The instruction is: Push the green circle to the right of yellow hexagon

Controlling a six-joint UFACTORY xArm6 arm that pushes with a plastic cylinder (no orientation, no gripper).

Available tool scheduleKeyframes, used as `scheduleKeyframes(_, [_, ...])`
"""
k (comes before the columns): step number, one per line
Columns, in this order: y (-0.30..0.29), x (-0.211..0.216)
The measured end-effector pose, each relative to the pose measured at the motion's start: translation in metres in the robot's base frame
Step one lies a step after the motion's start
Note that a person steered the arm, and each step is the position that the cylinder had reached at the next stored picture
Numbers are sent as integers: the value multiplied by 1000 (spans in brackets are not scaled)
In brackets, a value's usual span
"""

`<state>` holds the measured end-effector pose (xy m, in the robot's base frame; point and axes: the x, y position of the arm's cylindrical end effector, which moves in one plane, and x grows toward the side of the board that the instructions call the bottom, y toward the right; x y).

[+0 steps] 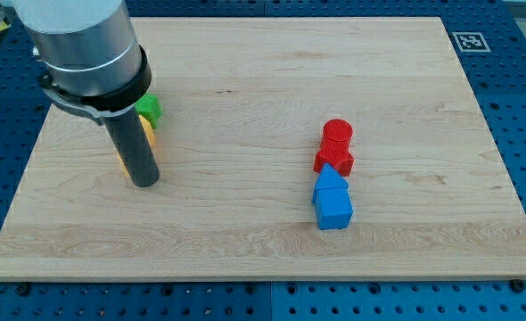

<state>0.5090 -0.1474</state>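
A green block [149, 109] peeks out at the view's left, mostly hidden behind my rod; its shape cannot be made out. A yellow block [147, 135] shows just below it as a thin sliver on the rod's right side, with another sliver on the rod's left. My tip [144, 182] rests on the board directly below both blocks, close to the yellow one. The rod covers most of both blocks.
A red round block [337, 132] and a red block [334, 159] sit right of the middle, touching. A blue triangle and a blue cube lie just below them. The wooden board's [245, 259] edges frame the area.
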Motion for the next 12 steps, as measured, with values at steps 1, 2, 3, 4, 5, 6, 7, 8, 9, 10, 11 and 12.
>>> scheduleKeyframes(1, [0,0])
scheduleKeyframes(2, [-4,9])
scheduleKeyframes(3, [-47,6])
scheduleKeyframes(4, [-116,-22])
scheduleKeyframes(5, [-125,-54])
scheduleKeyframes(6, [-123,-29])
scheduleKeyframes(7, [-134,-75])
scheduleKeyframes(8, [-138,-149])
scheduleKeyframes(9, [-98,-157])
scheduleKeyframes(10, [-83,-167])
scheduleKeyframes(11, [-83,-152])
scheduleKeyframes(12, [-84,-144])
